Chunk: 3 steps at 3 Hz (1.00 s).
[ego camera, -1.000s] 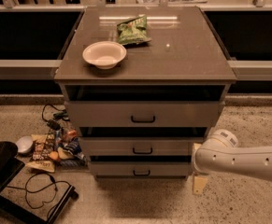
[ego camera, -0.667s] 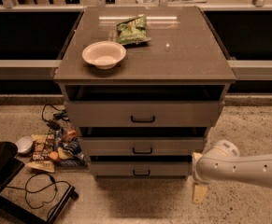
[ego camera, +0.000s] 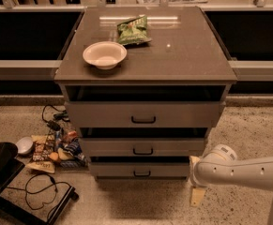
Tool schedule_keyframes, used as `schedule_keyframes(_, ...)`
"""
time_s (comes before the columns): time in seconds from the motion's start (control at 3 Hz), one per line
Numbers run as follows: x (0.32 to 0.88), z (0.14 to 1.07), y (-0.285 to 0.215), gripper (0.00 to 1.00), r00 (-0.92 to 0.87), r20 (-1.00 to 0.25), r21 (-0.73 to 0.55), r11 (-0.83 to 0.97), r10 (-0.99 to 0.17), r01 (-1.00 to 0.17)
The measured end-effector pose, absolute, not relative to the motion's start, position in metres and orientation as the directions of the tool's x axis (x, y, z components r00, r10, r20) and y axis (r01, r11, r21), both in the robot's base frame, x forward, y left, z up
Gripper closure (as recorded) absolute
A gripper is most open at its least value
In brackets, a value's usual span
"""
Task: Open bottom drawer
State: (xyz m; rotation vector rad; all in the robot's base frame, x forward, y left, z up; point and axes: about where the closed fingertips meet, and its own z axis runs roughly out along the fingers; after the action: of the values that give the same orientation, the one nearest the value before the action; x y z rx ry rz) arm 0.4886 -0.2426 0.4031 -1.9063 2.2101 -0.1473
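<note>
Hovering low near the floor with the cream-tipped end effector (ego camera: 197, 197), grip wide open, just right of the slim grey-brown bottom drawer (ego camera: 117, 169), lowest of three, with its small black centre handle (ego camera: 142, 173) lying crosswise off to the left, so probably calls for a leftward reach

Arm (ego camera: 241, 170): smooth white tubular shell, rounded joint cap, small dark screw holes along its side. Gripper (ego camera: 196, 198): pale cream, blocky, low by the cabinet's (ego camera: 187, 55) right front corner.
</note>
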Motion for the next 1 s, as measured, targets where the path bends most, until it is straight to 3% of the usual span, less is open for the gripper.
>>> schedule_keyframes(1.0,0.505,0.256,-0.211,0.00,-0.082,-0.199,-0.183,0.119,-0.977,-0.976)
